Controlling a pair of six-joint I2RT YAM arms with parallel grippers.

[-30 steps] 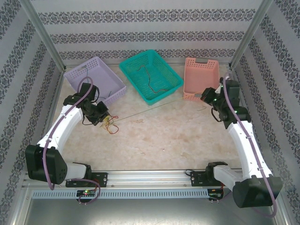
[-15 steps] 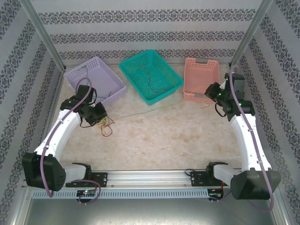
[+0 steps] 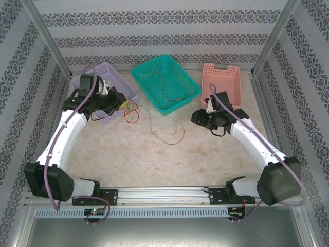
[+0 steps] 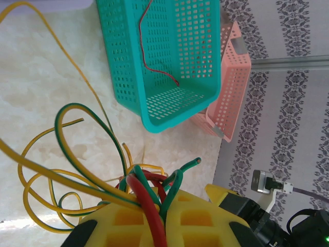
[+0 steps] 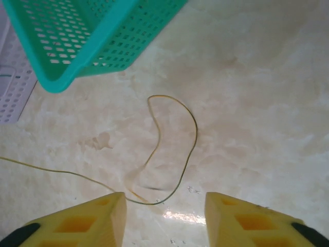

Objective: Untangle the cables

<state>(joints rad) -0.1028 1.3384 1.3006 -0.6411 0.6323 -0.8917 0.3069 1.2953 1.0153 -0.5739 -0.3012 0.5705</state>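
My left gripper (image 3: 125, 107) hangs by the near right corner of the purple basket (image 3: 97, 69), shut on a tangle of cables (image 3: 130, 111). In the left wrist view its yellow fingers (image 4: 205, 216) pinch red, green and yellow cables (image 4: 149, 190) that loop out over the table. One thin yellow-green cable (image 3: 154, 133) trails from that tangle and lies slack in a loop on the table. My right gripper (image 3: 196, 117) hovers just right of the loop, open. Its fingertips (image 5: 110, 211) stand apart above the loop (image 5: 196, 135), holding nothing.
A teal basket (image 3: 145, 91) stands at the back middle with a thin red cable (image 4: 149, 62) lying inside it. A pink basket (image 3: 205, 82) stands at the back right, behind my right arm. Patterned walls close off the back and both sides.
My right gripper has opened, let go of the stretched thin cable and swung left over the table's middle. The cable now lies slack. My left gripper carried the tangle back toward the purple basket.
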